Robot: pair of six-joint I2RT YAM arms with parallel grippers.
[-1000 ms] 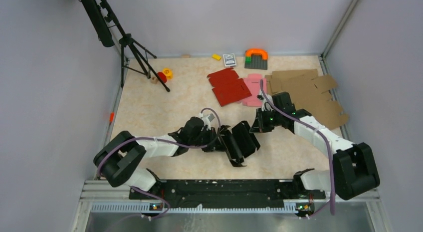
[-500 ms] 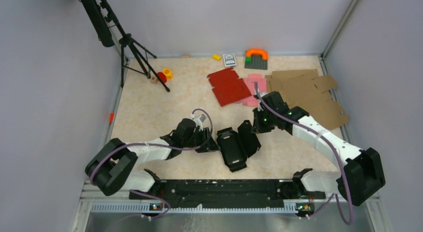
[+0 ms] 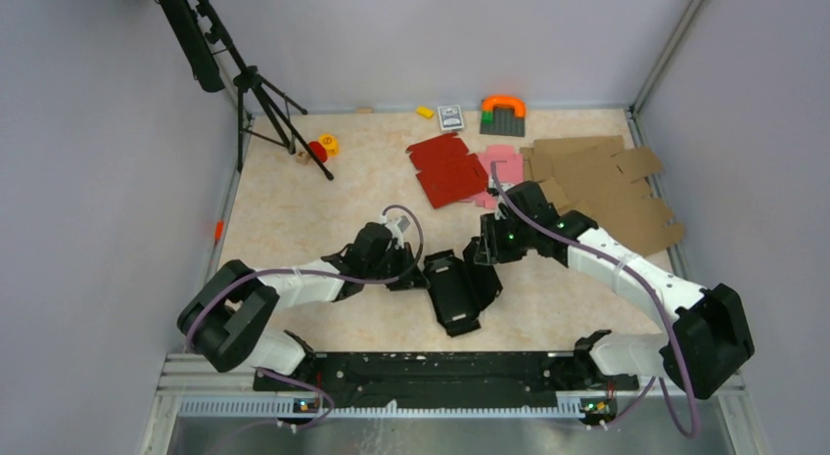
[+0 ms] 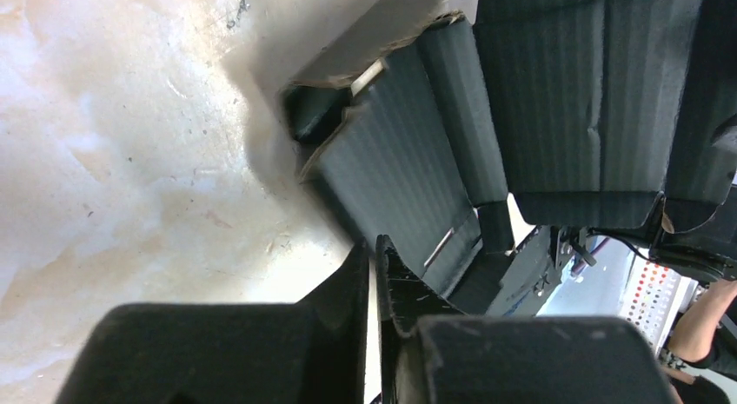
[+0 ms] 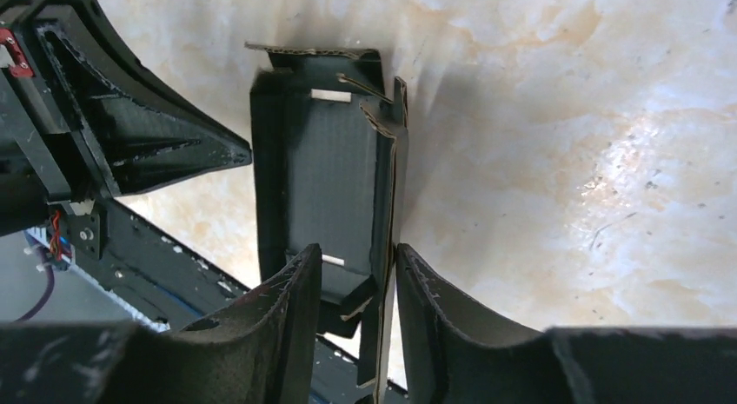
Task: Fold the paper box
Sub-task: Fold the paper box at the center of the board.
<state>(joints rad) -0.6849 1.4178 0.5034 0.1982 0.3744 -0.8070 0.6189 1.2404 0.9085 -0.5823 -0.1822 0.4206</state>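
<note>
Left gripper (image 4: 374,248): we record its 2 fingers drawn almost together, with only a sliver of table showing between them. The tips sit against the left edge of the paper box (image 3: 452,291). We cannot tell whether any card is nipped there.

Right gripper (image 5: 356,256): fingers parted, astride 1 raised side wall of the box. The right finger is just beside that wall; the other stands apart from it.

Paper box: black, partly folded, lying on the table (image 3: 294,210) between the 2 grippers, near the front edge. Its base panel lies flat and its long walls are raised.

Also on the table, well behind the box: 1 red blank (image 3: 448,169), 1 pink blank (image 3: 502,161) touching it, and brown cardboard sheets (image 3: 607,186) at the far right.
</note>
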